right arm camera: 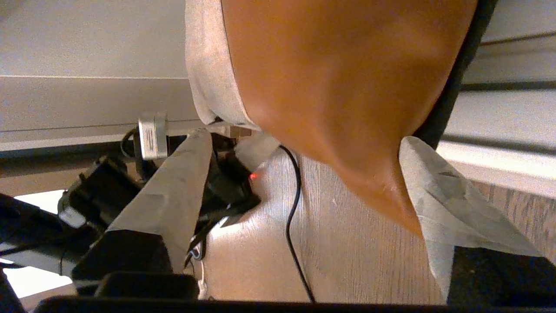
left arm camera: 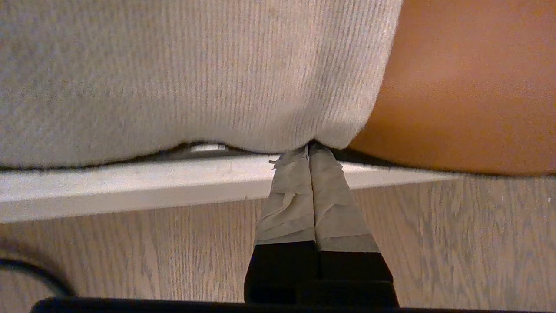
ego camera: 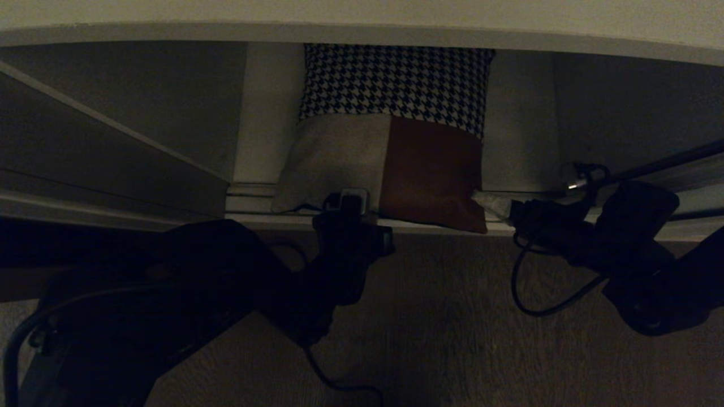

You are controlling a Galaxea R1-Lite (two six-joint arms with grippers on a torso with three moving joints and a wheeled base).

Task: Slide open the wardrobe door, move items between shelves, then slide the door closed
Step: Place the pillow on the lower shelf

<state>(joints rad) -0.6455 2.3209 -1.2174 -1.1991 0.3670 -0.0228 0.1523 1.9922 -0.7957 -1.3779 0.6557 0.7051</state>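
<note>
Lying flat on the bottom off-white shelf board (ego camera: 254, 221): the big square patchwork cushion (ego camera: 390, 135), houndstooth panel on top, beige fabric lower left, rust-brown leather-like patch lower right. Its bottom edge overhangs the board's thin front lip, the brown corner most.

Left gripper (left arm camera: 309, 150): tape-wrapped fingers pressed together with nothing between them, tips touching the cushion's lower edge near the beige/brown seam. In the head view it sits low centre, right at the shelf front.

Right gripper (right arm camera: 304, 143): fingers spread wide, straddling the brown bottom corner. One finger (right arm camera: 438, 182) is right up against the corner; cannot tell if it is actually touching. The other stands well clear. No grip.

Obstructions: a black cable (ego camera: 543, 294) loops off the right arm below the shelf edge, and a second one (right arm camera: 293, 208) trails across the floor between the right fingers. The left arm's dark body fills the lower left of the head view.

Another pale board (ego camera: 362, 34) spans overhead. Pale sliding wardrobe door panel (ego camera: 113, 141) is angled off left, clear of the cushion. Sliding tracks (right arm camera: 499, 87) run by the shelf front on the right. Floor (ego camera: 452, 339) is light wood-grain. Scene is dim.
</note>
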